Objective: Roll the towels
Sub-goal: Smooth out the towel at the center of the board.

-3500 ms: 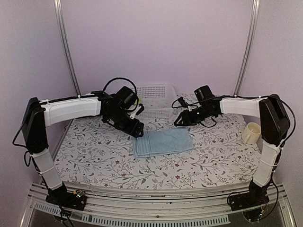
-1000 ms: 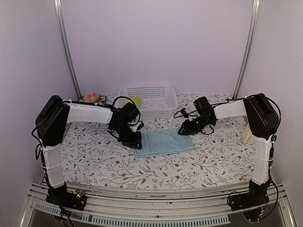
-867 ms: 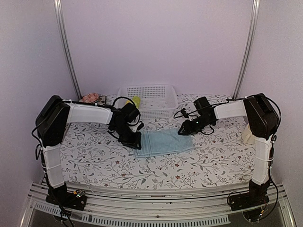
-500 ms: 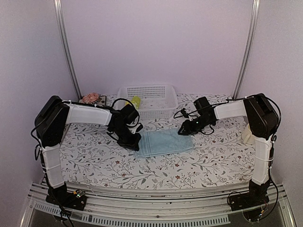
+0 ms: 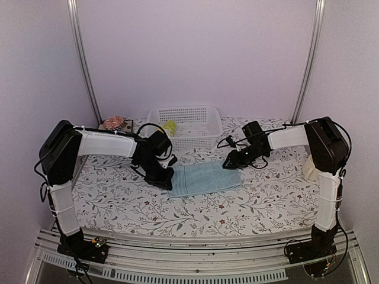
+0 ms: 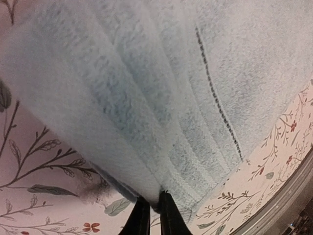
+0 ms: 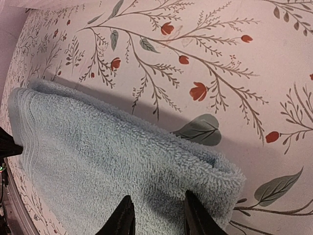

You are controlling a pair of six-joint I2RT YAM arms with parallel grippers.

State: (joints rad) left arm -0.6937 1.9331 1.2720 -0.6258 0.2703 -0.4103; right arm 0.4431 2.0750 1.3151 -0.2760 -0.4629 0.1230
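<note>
The light blue towel (image 5: 204,177) lies folded flat on the floral mat (image 5: 118,201). My left gripper (image 5: 165,179) is low at its left edge; in the left wrist view the towel (image 6: 161,93) fills the frame and the gripper (image 6: 154,204) is shut on its near edge, fingers almost together. My right gripper (image 5: 231,163) is at the towel's far right corner. In the right wrist view it (image 7: 159,208) stands open, with both fingertips (image 7: 195,210) pressed onto the towel's (image 7: 112,166) top beside the folded corner. The yellow-green towel (image 5: 170,126) pokes out of the basket.
A white perforated basket (image 5: 185,121) stands at the back centre. A cream cup (image 5: 309,167) sits at the right edge behind the right arm. A pink object (image 5: 113,122) lies at the back left. Metal posts rise at both back corners.
Both arms came down from above the towel to its ends. Over the last second the left gripper slid slightly left and nearer along the towel's edge; the right gripper stayed put.
</note>
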